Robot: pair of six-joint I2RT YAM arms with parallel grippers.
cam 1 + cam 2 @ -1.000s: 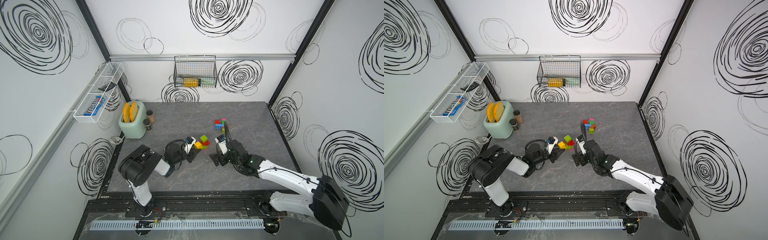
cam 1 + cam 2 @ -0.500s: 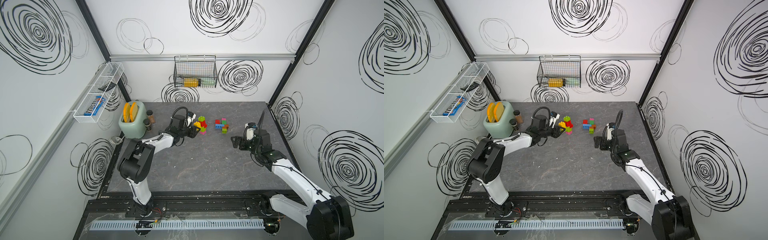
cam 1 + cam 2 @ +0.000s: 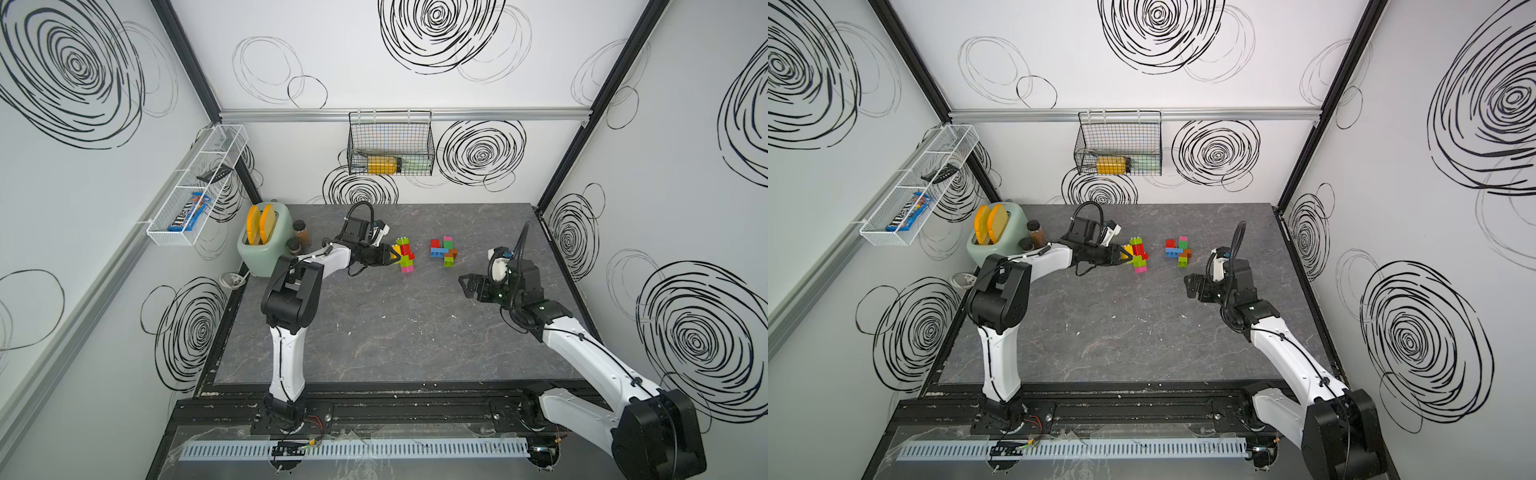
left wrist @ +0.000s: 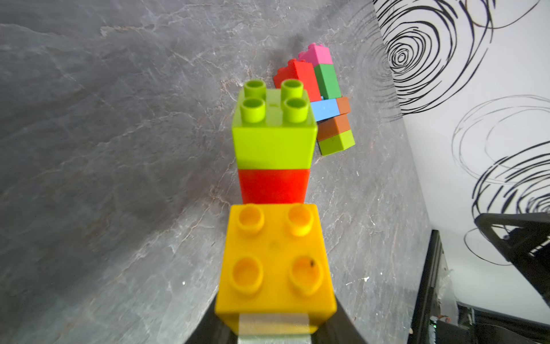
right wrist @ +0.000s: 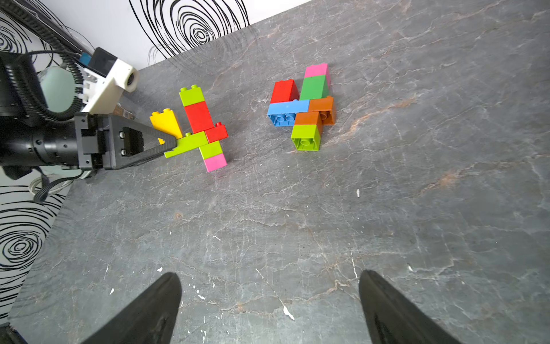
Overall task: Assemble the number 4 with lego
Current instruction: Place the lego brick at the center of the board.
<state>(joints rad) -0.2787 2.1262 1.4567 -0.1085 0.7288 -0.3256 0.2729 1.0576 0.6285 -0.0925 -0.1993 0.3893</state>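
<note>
A: Grey stone table (image 5: 297,223), upper left: what has the left gripper (image 5: 171,143) got?
B: Jaws clamped on the lime crossbar (image 5: 190,143), just below the yellow brick (image 5: 165,120). Its long axis runs on rightward from them; the lego four (image 5: 198,117) has its column crossing it.
A: Resting or lifted?
B: Can't tell.
A: The right gripper (image 5: 268,272)?
B: Spread wide, empty, lower frame, farther off. Backing out means leftward, I'd judge.
</note>
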